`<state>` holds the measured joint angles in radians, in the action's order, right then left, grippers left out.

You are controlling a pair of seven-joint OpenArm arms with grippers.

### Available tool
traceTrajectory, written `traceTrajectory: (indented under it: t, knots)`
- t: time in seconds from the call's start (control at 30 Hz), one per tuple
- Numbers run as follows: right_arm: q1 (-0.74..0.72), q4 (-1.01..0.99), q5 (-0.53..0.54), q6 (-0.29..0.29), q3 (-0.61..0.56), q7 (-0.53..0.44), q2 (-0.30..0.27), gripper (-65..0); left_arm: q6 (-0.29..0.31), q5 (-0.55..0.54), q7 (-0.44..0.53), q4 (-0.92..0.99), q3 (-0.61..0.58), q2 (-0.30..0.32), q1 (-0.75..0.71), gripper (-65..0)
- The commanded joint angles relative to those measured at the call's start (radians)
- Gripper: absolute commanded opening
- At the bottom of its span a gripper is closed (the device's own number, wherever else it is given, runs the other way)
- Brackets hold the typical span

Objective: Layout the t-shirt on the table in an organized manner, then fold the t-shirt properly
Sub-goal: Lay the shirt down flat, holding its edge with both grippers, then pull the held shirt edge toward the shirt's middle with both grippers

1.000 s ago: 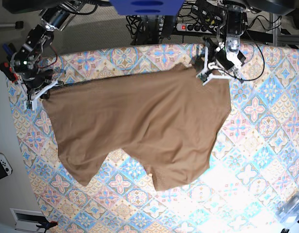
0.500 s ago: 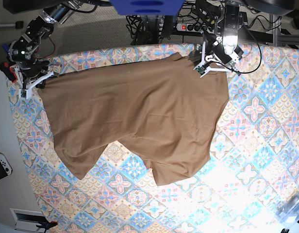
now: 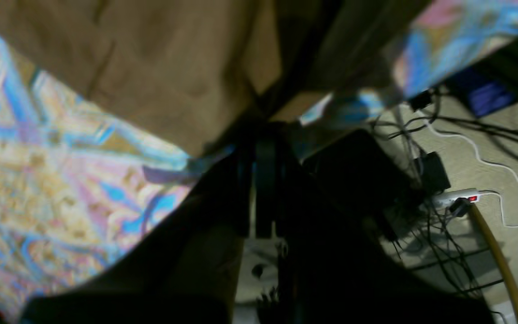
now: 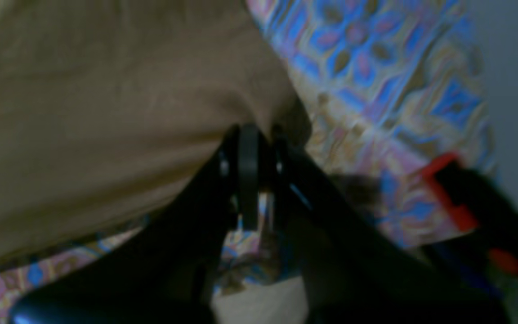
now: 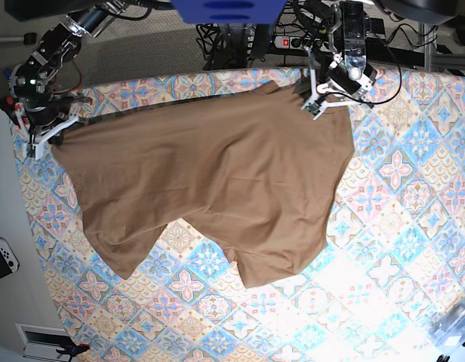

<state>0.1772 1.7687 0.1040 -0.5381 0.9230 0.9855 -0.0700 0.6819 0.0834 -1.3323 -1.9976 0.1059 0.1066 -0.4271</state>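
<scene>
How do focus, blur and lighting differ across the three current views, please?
Base view: sharp, with bright glare on the table below the t-shirt. Left wrist view: soft, with the left hand a dark silhouette. Right wrist view: blurred throughout, the right hand in shadow.

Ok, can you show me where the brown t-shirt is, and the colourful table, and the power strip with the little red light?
t-shirt (image 5: pixel 217 173), base view, middle of the cloth.
table (image 5: pixel 414 204), base view, bare patterned top right of the shirt.
power strip (image 3: pixel 459 196), left wrist view, its white body on the floor.

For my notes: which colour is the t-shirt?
Plain tan-brown; the t-shirt shows best in the base view.
</scene>
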Motion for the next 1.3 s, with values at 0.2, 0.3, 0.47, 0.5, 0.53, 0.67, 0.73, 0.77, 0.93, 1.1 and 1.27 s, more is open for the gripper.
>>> traceTrajectory:
  t: [0.2,0.3,0.47,0.5,0.53,0.67,0.73,0.77,0.93,1.1,1.27]
  knots:
    - [-0.008,0.035,0.012,0.0,0.005,-0.021,-0.017,-65.0,0.0,-0.006,0.012,-0.019,-0.002,-0.002,0.003,-65.0]
    - [-0.008,0.035,0.012,0.0,0.005,-0.021,-0.017,-65.0,0.0,0.0,0.012,-0.021,-0.002,0.003,0.007,-65.0]
    - [-0.008,0.036,0.012,0.0,0.005,-0.023,0.005,-65.0,0.0,0.0,0.014,-0.021,-0.002,0.003,0.018,-65.0]
    - [-0.008,0.038,0.012,0.0,0.003,-0.023,0.008,-65.0,0.0,0.0,0.014,-0.022,-0.002,0.002,0.026,-65.0]
    - [-0.008,0.043,0.012,0.0,0.003,-0.023,0.008,-65.0,0.0,0.0,0.014,-0.022,-0.001,0.0,0.03,-65.0]
    - [-0.009,0.075,0.012,0.0,0.001,-0.026,0.009,-65.0,0.0,0.0,0.072,-0.027,-0.001,-0.002,0.04,-65.0]
    - [-0.011,0.078,0.012,0.0,0.0,-0.026,0.011,-65.0,-0.001,0.002,0.112,-0.027,-0.001,-0.002,0.04,-65.0]
    - [-0.011,0.078,0.012,0.0,0.0,-0.026,0.011,-65.0,-0.001,0.002,0.133,-0.027,-0.001,-0.002,0.038,-65.0]
    - [-0.009,0.078,0.012,0.0,0.0,-0.027,0.011,-65.0,-0.006,0.002,0.242,-0.027,0.001,-0.002,0.037,-65.0]
    - [-0.009,0.078,0.01,0.0,0.0,-0.029,0.011,-65.0,-0.009,0.051,0.389,-0.027,0.001,-0.003,0.037,-65.0]
    - [-0.015,0.078,0.01,0.0,0.0,-0.029,0.011,-65.0,-0.009,0.318,0.59,-0.027,-0.001,-0.081,0.037,-65.0]
